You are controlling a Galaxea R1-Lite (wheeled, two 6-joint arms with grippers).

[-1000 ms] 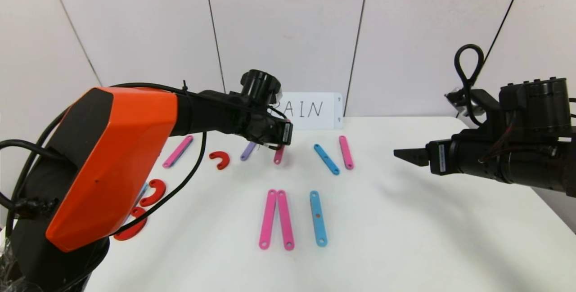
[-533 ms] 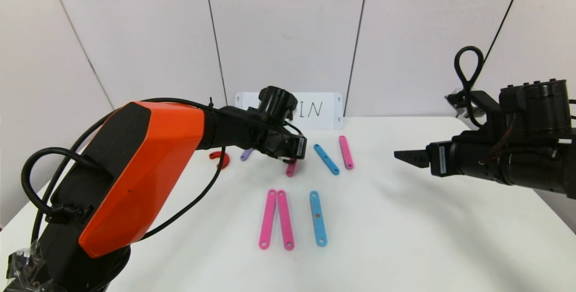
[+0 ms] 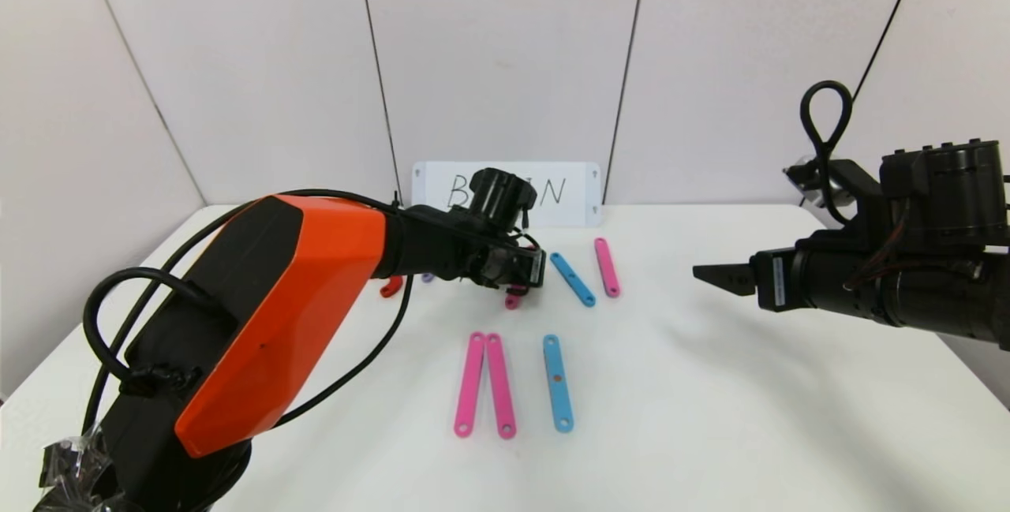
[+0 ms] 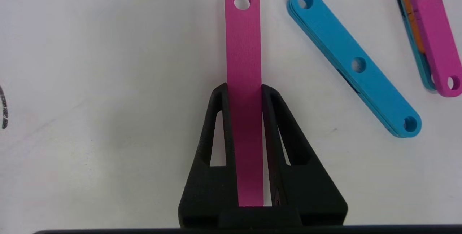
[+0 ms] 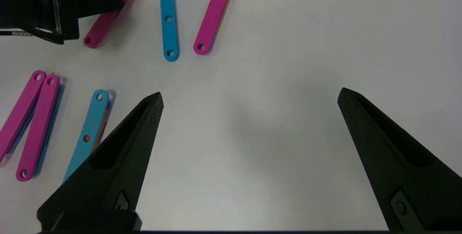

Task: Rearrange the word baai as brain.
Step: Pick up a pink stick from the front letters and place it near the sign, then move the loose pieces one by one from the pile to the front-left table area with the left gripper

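The word's pieces lie flat on the white table. My left gripper (image 3: 527, 288) is shut on a long pink strip (image 4: 243, 57) low over the table at the back middle; the strip's end (image 3: 512, 302) sticks out below it. In the left wrist view the gripper (image 4: 244, 87) grips the strip by its long edges. Right of it lie a slanted blue strip (image 3: 572, 279) and a pink strip (image 3: 607, 267). Nearer the front lie two pink strips side by side (image 3: 484, 384) and a blue strip (image 3: 557, 382). My right gripper (image 3: 706, 272) hovers open and empty at the right.
A red arc (image 3: 390, 287) and the tip of a purple strip (image 3: 427, 278) peek out behind my left arm. A white card (image 3: 568, 192) with handwriting stands against the back wall. In the right wrist view my open gripper (image 5: 251, 97) is over bare table.
My left gripper has carried the pink strip to the right, closer to the slanted blue strip, and my arm now hides more of the left pieces. The right arm has not moved.
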